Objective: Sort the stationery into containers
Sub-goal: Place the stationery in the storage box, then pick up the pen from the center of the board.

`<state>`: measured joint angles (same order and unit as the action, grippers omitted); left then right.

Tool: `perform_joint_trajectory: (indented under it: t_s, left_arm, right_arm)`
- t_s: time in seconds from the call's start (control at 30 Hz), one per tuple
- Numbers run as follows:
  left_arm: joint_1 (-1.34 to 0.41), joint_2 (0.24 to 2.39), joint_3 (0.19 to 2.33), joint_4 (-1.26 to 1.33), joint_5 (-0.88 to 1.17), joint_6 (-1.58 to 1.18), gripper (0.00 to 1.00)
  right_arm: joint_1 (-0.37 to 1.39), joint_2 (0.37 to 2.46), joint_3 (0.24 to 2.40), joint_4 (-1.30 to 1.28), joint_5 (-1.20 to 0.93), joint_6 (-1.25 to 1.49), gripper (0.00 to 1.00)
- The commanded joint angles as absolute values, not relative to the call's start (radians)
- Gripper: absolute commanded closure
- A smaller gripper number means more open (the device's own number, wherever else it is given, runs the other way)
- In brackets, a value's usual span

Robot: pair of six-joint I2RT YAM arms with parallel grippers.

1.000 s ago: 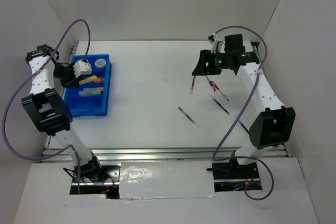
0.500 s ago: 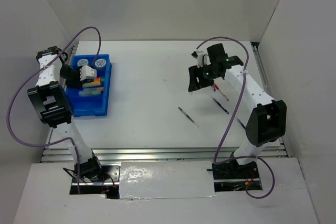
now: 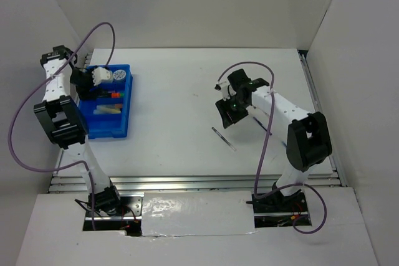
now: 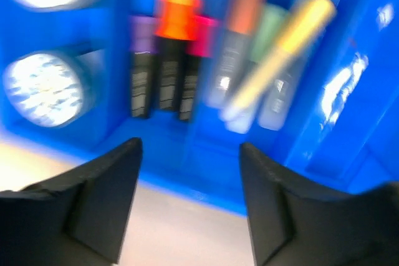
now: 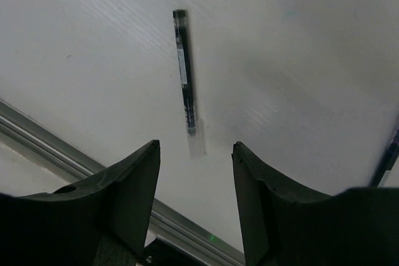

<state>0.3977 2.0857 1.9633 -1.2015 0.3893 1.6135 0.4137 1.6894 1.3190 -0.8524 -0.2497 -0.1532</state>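
The blue tray [image 3: 110, 133] sits at the far left. Its compartments hold two tape rolls [image 4: 43, 88] and purple, orange and pink markers [image 4: 176, 23]. A yellow marker [image 4: 280, 54] lies slanted across others in the neighbouring compartment. My left gripper [image 4: 190, 147] hangs open above the tray's edge [image 3: 93, 79] with nothing between its fingers. A thin dark pen [image 5: 184, 73] lies alone on the white table [image 3: 223, 139]. My right gripper [image 5: 195, 151] hovers open well above the table, behind the pen, not touching it.
Another pen [image 5: 388, 157] shows at the right edge of the right wrist view. A metal rail [image 5: 37, 132] runs along the table's near edge. White walls close in the table on three sides.
My left gripper has opened over the tray, and the yellow marker now lies loose inside. The right arm moved nearer and lower, arriving behind the lone pen with its jaws slightly narrower.
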Motion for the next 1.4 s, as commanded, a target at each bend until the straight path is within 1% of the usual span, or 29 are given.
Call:
perform_joint_trajectory:
  t_s: [0.0, 0.07, 0.1, 0.2, 0.27, 0.3, 0.37, 0.43, 0.47, 0.5, 0.57, 0.63, 0.67, 0.7, 0.73, 0.77, 0.8, 0.87, 0.9, 0.97, 1.03, 1.07, 1.1, 1.13, 1.17, 1.2, 1.27, 1.3, 1.37]
  left_arm:
    - [0.431, 2.036, 2.112, -1.235, 0.59, 1.392, 0.21]
    - [0.439, 1.987, 2.166, -1.223, 0.688, 1.283, 0.21]
    - [0.437, 1.961, 2.161, -1.191, 0.71, 1.117, 0.2]
    - [0.433, 1.831, 2.039, -1.039, 0.75, 0.825, 0.21]
    - [0.436, 1.729, 1.907, -0.981, 0.775, 0.722, 0.22]
    - [0.436, 1.698, 1.863, -0.889, 0.769, 0.589, 0.23]
    - [0.439, 1.616, 1.735, -0.818, 0.762, 0.427, 0.25]
    - [0.445, 1.565, 1.639, -0.738, 0.785, 0.358, 0.25]
    - [0.443, 1.507, 1.599, -0.701, 0.779, 0.271, 0.26]
    - [0.443, 1.478, 1.529, -0.625, 0.766, 0.238, 0.25]
    - [0.44, 1.384, 1.462, -0.568, 0.79, 0.221, 0.25]
    - [0.425, 1.298, 1.382, -0.531, 0.847, 0.262, 0.24]
    - [0.416, 1.27, 1.361, -0.532, 0.865, 0.34, 0.23]
    - [0.404, 1.246, 1.335, -0.547, 0.879, 0.392, 0.23]
    - [0.379, 1.202, 1.327, -0.608, 0.912, 0.456, 0.19]
    - [0.367, 1.178, 1.313, -0.636, 0.932, 0.597, 0.19]
    - [0.347, 1.157, 1.281, -0.65, 0.94, 0.65, 0.2]
    - [0.247, 1.085, 1.237, -0.649, 0.89, 0.757, 0.23]
    - [0.153, 1.062, 1.191, -0.649, 0.858, 0.796, 0.24]
    - [0.053, 0.99, 1.12, -0.652, 0.763, 0.929, 0.23]
    - [-0.157, 0.93, 1.041, -0.664, 0.663, 1.068, 0.22]
    - [-0.158, 0.913, 1.017, -0.66, 0.637, 1.093, 0.22]
    - [-0.24, 0.888, 0.999, -0.661, 0.617, 1.118, 0.23]
    - [-0.282, 0.879, 0.983, -0.67, 0.6, 1.174, 0.24]
    - [-0.317, 0.876, 0.962, -0.701, 0.582, 1.198, 0.24]
    - [-0.387, 0.874, 0.954, -0.707, 0.56, 1.212, 0.25]
    - [-0.467, 0.885, 0.943, -0.712, 0.49, 1.221, 0.27]
    - [-0.542, 0.893, 0.943, -0.728, 0.467, 1.232, 0.28]
    - [-0.612, 0.913, 0.93, -0.716, 0.401, 1.238, 0.36]
  right_arm:
    - [0.457, 1.677, 1.286, -0.796, -0.195, -0.161, 0.43]
    - [0.485, 1.704, 1.27, -0.778, -0.174, -0.155, 0.47]
    - [0.491, 1.716, 1.264, -0.77, -0.164, -0.15, 0.48]
    - [0.526, 1.756, 1.252, -0.741, -0.132, -0.15, 0.48]
    - [0.543, 1.778, 1.246, -0.732, -0.112, -0.15, 0.49]
    - [0.557, 1.787, 1.243, -0.729, -0.098, -0.153, 0.5]
    - [0.569, 1.816, 1.243, -0.732, -0.075, -0.156, 0.51]
    - [0.581, 1.841, 1.233, -0.729, -0.068, -0.156, 0.52]
    - [0.584, 1.845, 1.224, -0.724, -0.061, -0.158, 0.53]
    - [0.594, 1.851, 1.223, -0.716, -0.049, -0.16, 0.54]
    - [0.6, 1.874, 1.221, -0.71, -0.031, -0.163, 0.55]
    - [0.606, 1.899, 1.221, -0.712, -0.031, -0.166, 0.61]
    - [0.609, 1.907, 1.223, -0.712, -0.035, -0.17, 0.63]
    - [0.609, 1.919, 1.223, -0.716, -0.04, -0.172, 0.72]
    - [0.614, 1.927, 1.226, -0.721, -0.055, -0.173, 0.76]
    - [0.615, 1.936, 1.236, -0.732, -0.064, -0.176, 0.8]
    - [0.617, 1.942, 1.245, -0.739, -0.08, -0.176, 0.89]
    - [0.618, 1.948, 1.288, -0.761, -0.15, -0.173, 0.94]
    - [0.62, 1.942, 1.308, -0.79, -0.19, -0.172, 0.98]
    - [0.62, 1.933, 1.371, -0.839, -0.329, -0.163, 1.0]
    - [0.617, 1.919, 1.432, -0.882, -0.499, -0.163, 1.0]
    - [0.614, 1.919, 1.449, -0.899, -0.561, -0.166, 1.0]
    - [0.614, 1.924, 1.466, -0.916, -0.624, -0.17, 1.0]
    - [0.614, 1.927, 1.492, -0.929, -0.688, -0.184, 1.0]
    - [0.614, 1.928, 1.5, -0.955, -0.803, -0.19, 1.0]
    - [0.617, 1.928, 1.508, -0.962, -0.845, -0.198, 1.0]
    - [0.624, 1.933, 1.525, -1.001, -0.947, -0.225, 1.0]
    - [0.63, 1.934, 1.528, -1.014, -0.974, -0.236, 1.0]
    - [0.637, 1.947, 1.539, -1.057, -1.024, -0.265, 1.0]
